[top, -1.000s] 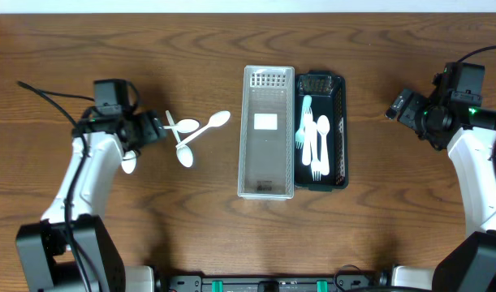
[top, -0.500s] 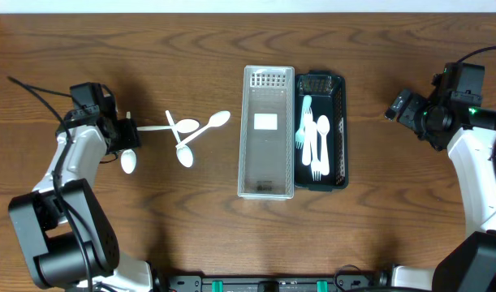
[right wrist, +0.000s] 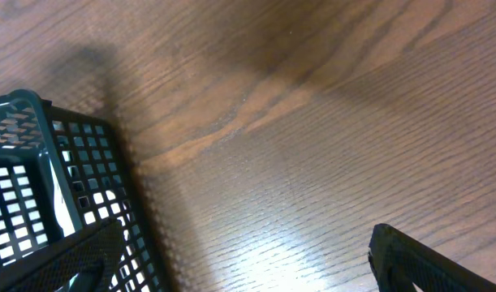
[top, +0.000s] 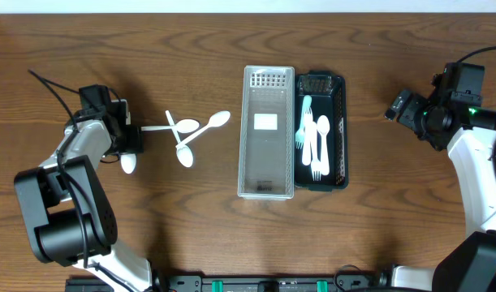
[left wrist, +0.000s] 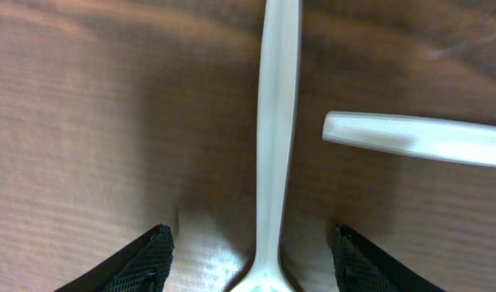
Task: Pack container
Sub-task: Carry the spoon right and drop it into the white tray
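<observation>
Spoon (left wrist: 276, 122) handle sits untouched between parted jaws of left gripper (left wrist: 252, 255).

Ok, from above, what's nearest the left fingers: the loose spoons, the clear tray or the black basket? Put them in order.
1. Loose spoons, right beside the left fingers.
2. Clear tray, in the middle.
3. Black basket, touching the tray's far side.

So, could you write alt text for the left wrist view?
A white plastic spoon lies on the wooden table, its handle running up between the black fingertips of the open left pincer, touching neither. A second white handle enters from the right.
</observation>
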You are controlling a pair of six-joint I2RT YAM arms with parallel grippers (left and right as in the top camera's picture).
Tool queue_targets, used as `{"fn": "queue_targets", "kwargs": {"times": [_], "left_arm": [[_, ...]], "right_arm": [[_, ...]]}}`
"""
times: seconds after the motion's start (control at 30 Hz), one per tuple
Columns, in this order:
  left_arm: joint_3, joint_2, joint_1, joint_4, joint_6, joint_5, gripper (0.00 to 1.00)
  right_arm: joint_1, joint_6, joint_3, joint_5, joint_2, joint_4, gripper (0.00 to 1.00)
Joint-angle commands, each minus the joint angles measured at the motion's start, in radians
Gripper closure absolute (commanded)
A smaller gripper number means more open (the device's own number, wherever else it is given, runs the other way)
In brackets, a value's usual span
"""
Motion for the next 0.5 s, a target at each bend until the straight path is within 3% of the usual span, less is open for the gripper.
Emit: {"fn": "queue_targets", "kwargs": {"times": [0.0, 0.1, 0.27, 0.33, 0.47], "left_arm": [[-0.003, 0.057, -0.017, -0.007, 0.022, -0.012, 0.35], [-0.003, 0.07, -0.018, -0.008, 0.021, -0.012, 0.43], [-0.003, 0.072, -0.019, -0.011, 0.003, -0.011, 0.72], [-0.003, 0.071, -0.019, -0.011, -0.002, -0.001, 0.93], [-0.002, 0.044, -0.02, -0.027, -0.002, 0.026, 0.94]], "right_arm": [[-0.007, 0.009, 0.008, -0.005, 0.006, -0.005, 0.01], [-0.007, 0.009, 0.007, -0.005, 0.006, -0.008, 0.01], [-0.007, 0.009, 0.007, -0.005, 0.006, -0.014, 0.01], [-0.007, 0.009, 0.007, -0.005, 0.006, -0.014, 0.01], [-0.007, 0.009, 0.007, -0.005, 0.006, -0.015, 0.01]]}}
